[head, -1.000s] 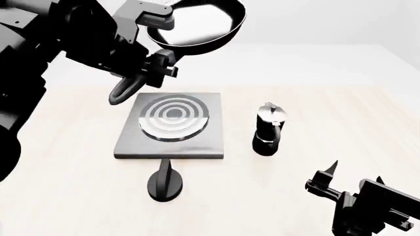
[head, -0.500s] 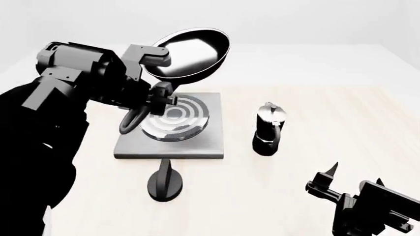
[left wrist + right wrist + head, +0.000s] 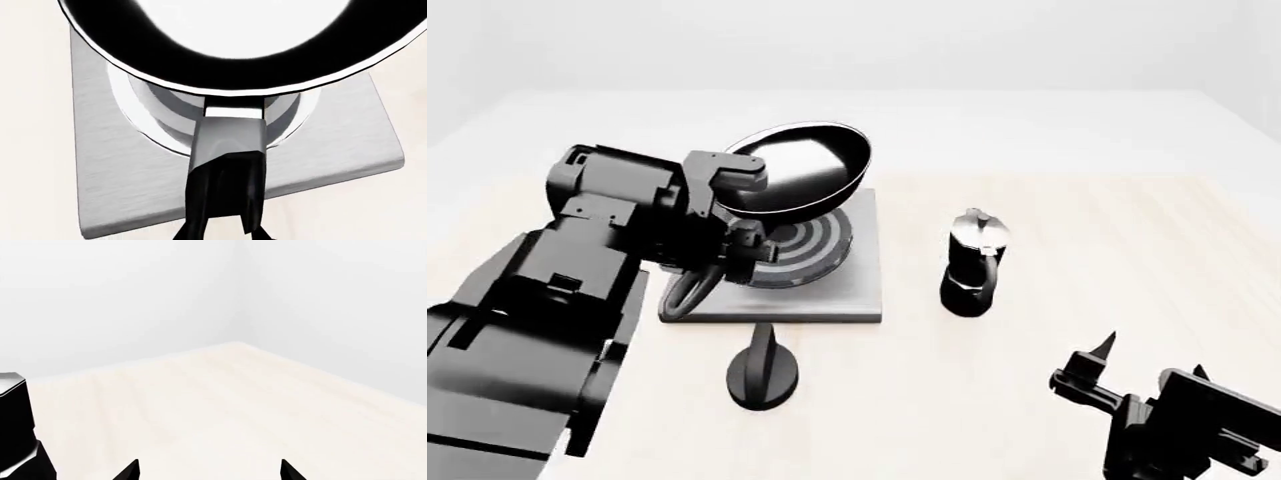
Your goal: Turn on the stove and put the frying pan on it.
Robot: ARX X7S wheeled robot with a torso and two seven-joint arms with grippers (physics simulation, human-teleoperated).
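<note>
The left gripper [image 3: 737,250] is clamped on the handle of the frying pan [image 3: 794,183], holding it tilted above the far part of the stove [image 3: 827,292], while the right gripper [image 3: 1141,395] hangs open and empty over the desk [image 3: 1094,270], well apart from it. Lowered at this tilt, the pan's rim could catch the ring burner first and land askew. A sideways slip could send it toward the moka pot [image 3: 973,262], and the knob [image 3: 762,368] sits close in front.

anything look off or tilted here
Only the frying pan: the left gripper holds it by the handle, tilted above the stove, not flat on the burner. The moka pot stands upright; nothing spilled.
</note>
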